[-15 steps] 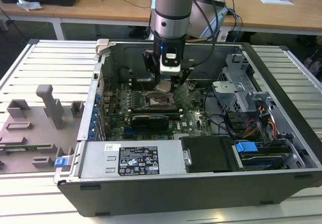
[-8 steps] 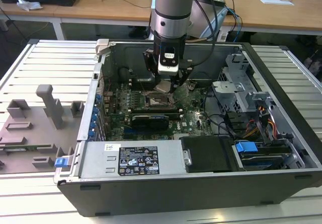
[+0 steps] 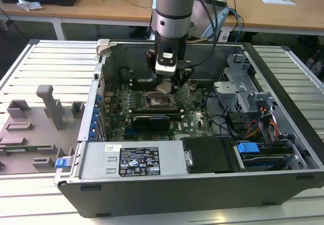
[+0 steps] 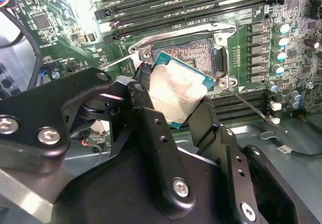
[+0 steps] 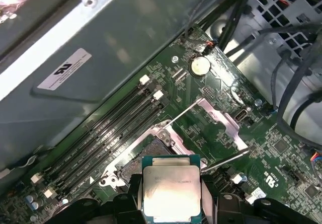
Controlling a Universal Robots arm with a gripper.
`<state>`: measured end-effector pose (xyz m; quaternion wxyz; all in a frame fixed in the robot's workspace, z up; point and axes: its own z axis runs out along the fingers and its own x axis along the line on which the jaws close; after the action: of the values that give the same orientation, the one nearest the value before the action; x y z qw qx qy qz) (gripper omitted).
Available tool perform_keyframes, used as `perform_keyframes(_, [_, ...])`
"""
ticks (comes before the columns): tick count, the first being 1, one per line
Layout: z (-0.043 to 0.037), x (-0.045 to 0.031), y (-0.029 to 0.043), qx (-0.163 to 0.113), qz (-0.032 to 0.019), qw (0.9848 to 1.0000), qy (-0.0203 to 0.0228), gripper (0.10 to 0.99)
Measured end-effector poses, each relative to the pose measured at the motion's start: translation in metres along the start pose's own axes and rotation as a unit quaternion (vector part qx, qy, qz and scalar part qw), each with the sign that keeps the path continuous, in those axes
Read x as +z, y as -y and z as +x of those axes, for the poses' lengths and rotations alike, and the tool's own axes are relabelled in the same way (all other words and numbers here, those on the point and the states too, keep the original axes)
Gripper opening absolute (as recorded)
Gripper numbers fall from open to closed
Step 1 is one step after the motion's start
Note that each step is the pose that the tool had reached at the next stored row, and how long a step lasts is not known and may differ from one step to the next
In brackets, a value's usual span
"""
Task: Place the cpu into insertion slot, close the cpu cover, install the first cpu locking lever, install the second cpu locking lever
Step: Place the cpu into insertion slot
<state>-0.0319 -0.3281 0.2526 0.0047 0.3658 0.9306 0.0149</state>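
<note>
My gripper [image 3: 167, 85] hangs inside the open computer case and is shut on the cpu [image 4: 177, 92], a flat square chip with a pale metal top and green edge. Black fingers [image 4: 144, 80] clamp two opposite sides of the cpu [image 5: 171, 191]. The chip is tilted just above the insertion slot [image 4: 193, 53], a dark square socket with a silver rim on the green board [image 5: 151, 151]. The cpu cover [image 5: 221, 121] stands flipped open beside the socket. Thin wire levers [image 5: 183, 112] [image 4: 246, 103] stick out, unlatched.
Long black memory slots [image 4: 191, 2] run beside the socket. A silver-grey power-supply box [image 3: 131, 159] lies at the case front, a drive cage with cables [image 3: 243, 83] at the exterior view's right. A grey fixture plate [image 3: 30, 129] lies outside the case.
</note>
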Motion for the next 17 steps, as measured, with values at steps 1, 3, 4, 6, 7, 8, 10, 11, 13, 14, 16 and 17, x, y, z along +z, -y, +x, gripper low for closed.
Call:
perform_keyframes(1, [0.0,0.0,0.0,0.006,0.0004,1.0,0.0006,0.545])
perform_keyframes(3, [0.0,0.0,0.0,0.017,0.0013,0.9999,0.0018,0.545])
perform_keyframes(4, [0.0,0.0,0.0,0.02,0.0016,0.9998,0.0022,0.545])
perform_keyframes(6, [0.0,0.0,0.0,0.027,0.0024,0.9996,0.0031,0.545])
perform_keyframes(7, [0.0,0.0,0.0,0.03,0.0028,0.9996,0.0036,0.545])
perform_keyframes(8, [0.0,0.0,0.0,0.032,0.003,0.9995,0.0039,0.545])
perform_keyframes(10, [0.0,0.0,0.0,0.038,0.0037,0.9993,0.0047,0.545])
perform_keyframes(11, [0.0,0.0001,0.0,0.041,0.0041,0.9992,0.0052,0.545])
perform_keyframes(13, [0.0,0.0,0.0,0.047,0.0056,0.9989,0.0069,0.545])
perform_keyframes(14, [0.0,0.0,0.0,0.049,0.0064,0.9987,0.0078,0.545])
perform_keyframes(16, [0.0,0.0,0.0,0.056,0.0079,0.9983,0.0094,0.545])
perform_keyframes(17, [0.0,0.0,0.0,0.058,0.0084,0.9982,0.01,0.545])
